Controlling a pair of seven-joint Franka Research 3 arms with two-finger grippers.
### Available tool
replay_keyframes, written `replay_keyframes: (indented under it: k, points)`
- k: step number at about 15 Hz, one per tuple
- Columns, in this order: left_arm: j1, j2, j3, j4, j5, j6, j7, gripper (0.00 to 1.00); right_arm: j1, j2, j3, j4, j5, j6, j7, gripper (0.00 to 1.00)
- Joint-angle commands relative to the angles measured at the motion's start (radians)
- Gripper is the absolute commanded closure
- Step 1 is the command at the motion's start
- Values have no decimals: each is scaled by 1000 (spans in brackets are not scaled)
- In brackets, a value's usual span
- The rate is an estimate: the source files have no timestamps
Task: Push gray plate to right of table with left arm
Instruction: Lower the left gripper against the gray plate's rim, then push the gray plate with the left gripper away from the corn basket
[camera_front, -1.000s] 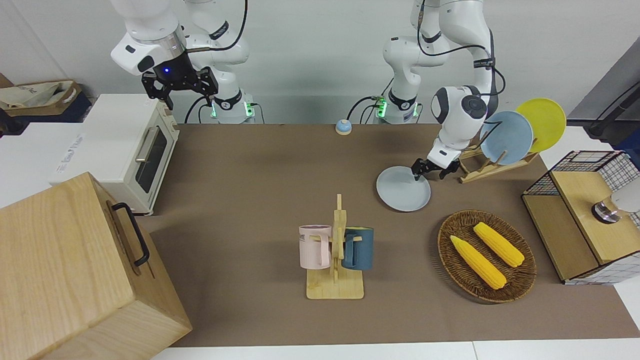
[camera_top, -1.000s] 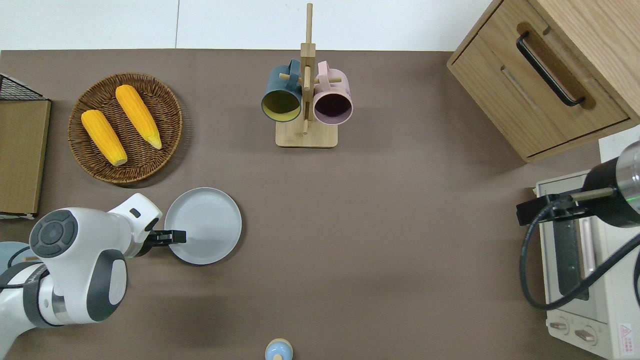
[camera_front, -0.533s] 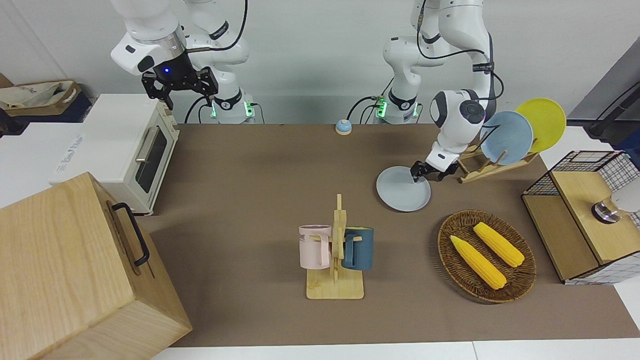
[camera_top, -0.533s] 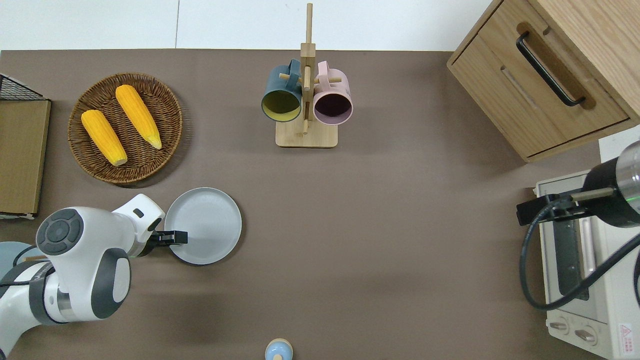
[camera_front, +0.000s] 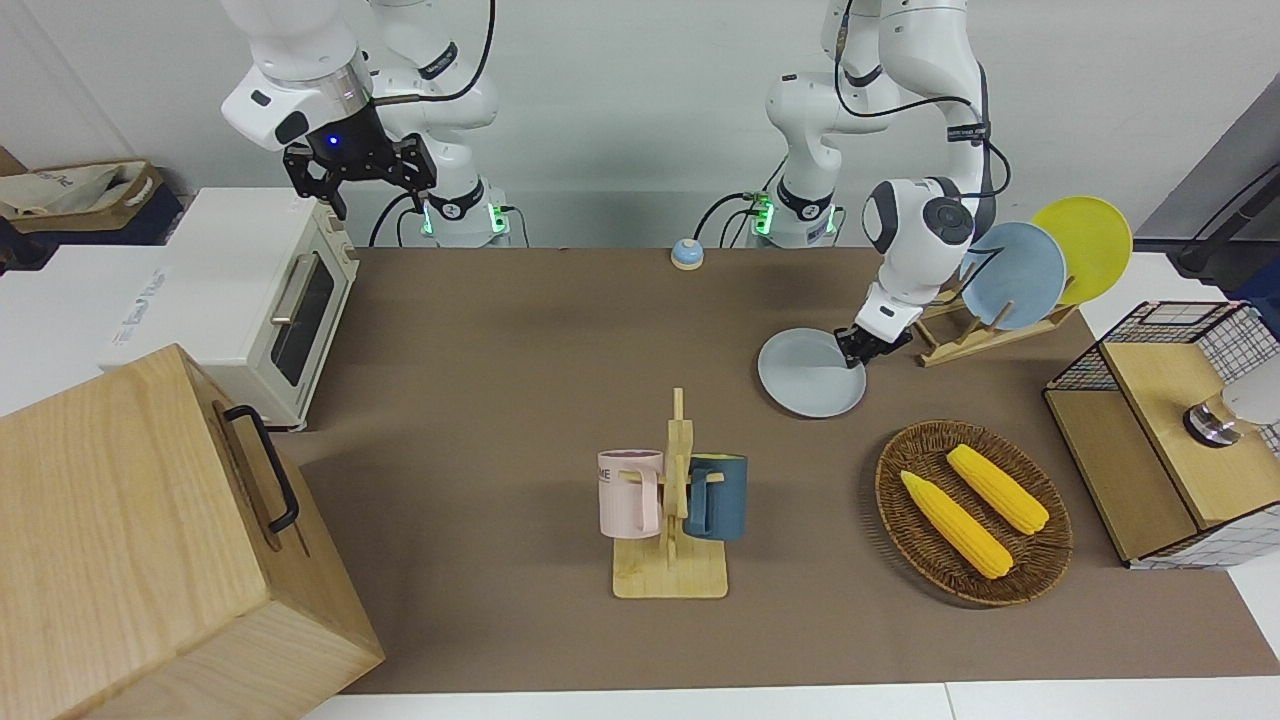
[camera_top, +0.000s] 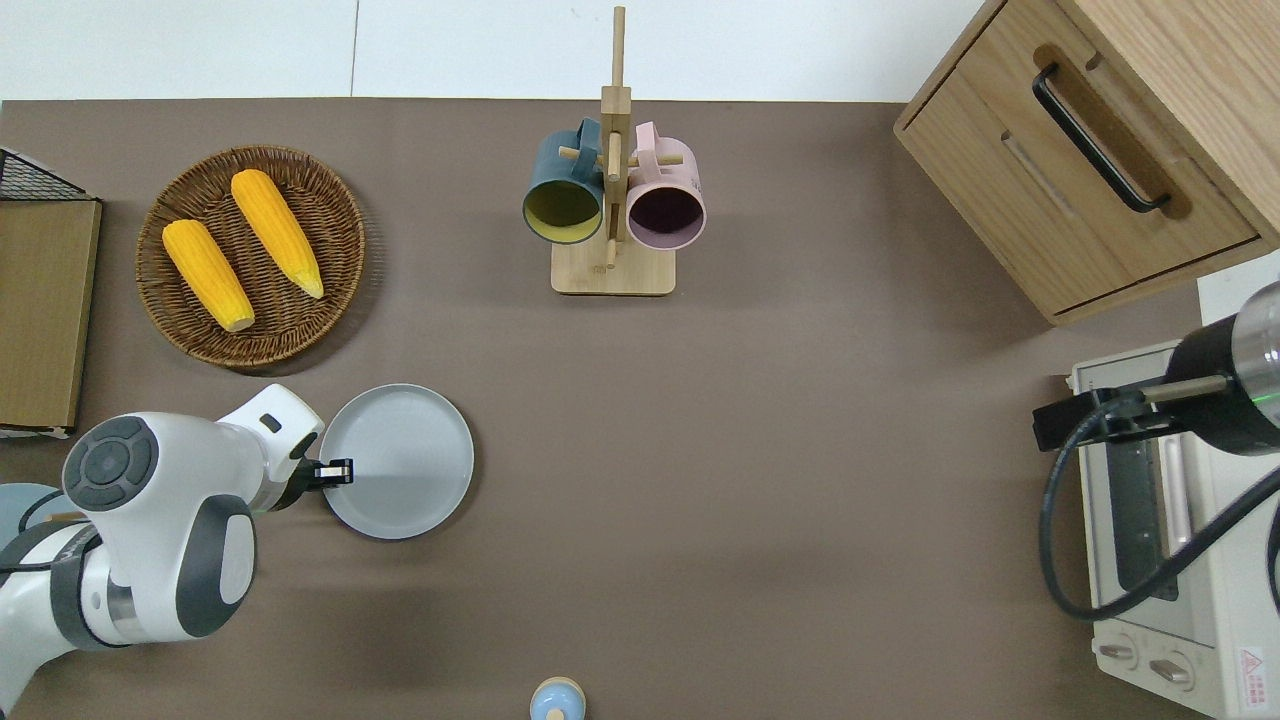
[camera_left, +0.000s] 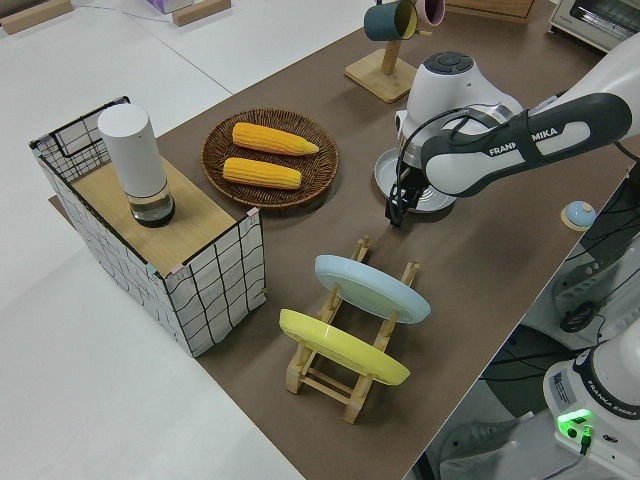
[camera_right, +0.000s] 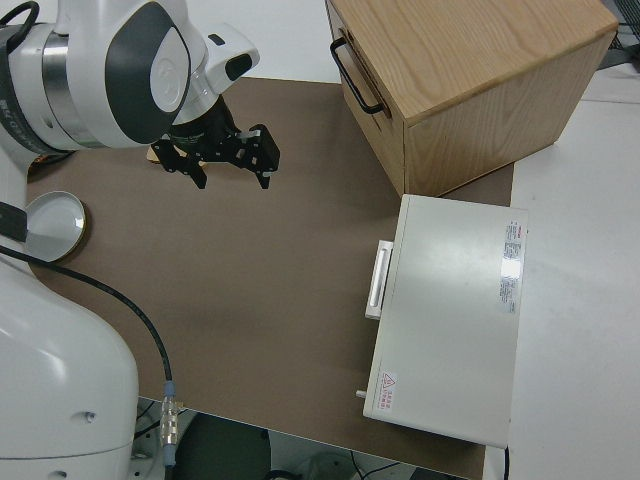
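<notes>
I see the brown bench (camera_top: 760, 480) carrying everything. My left arm (camera_top: 150, 540) reaches low toward the gray plate (camera_top: 405, 460), while my right arm is parked. The wicker basket (camera_top: 335, 215) with two corn cobs lies farther from the robots than the plate, well apart from it. The plate lies flat toward the left arm's end of the bench. My left tool (camera_top: 340, 470) sits at the plate's rim on the side nearest that end; its fingers look drawn narrow, though I cannot be sure
</notes>
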Motion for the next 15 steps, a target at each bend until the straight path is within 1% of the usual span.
replay_keyframes:
  k: [1, 9, 11, 15]
  points:
    - [-16, 12, 4, -7, -8, 25, -14, 1000, -19, -2, 16, 9, 4, -16, 12, 17]
    - [-29, 33, 1, -7, -8, 38, -19, 1000, -20, -2, 16, 9, 4, -16, 13, 17]
    - [-60, 33, 1, -7, -8, 38, -55, 1000, -19, -2, 16, 9, 4, -16, 13, 17]
    - [-153, 39, 1, -1, -8, 38, -174, 1000, -20, -2, 16, 9, 4, -16, 13, 17]
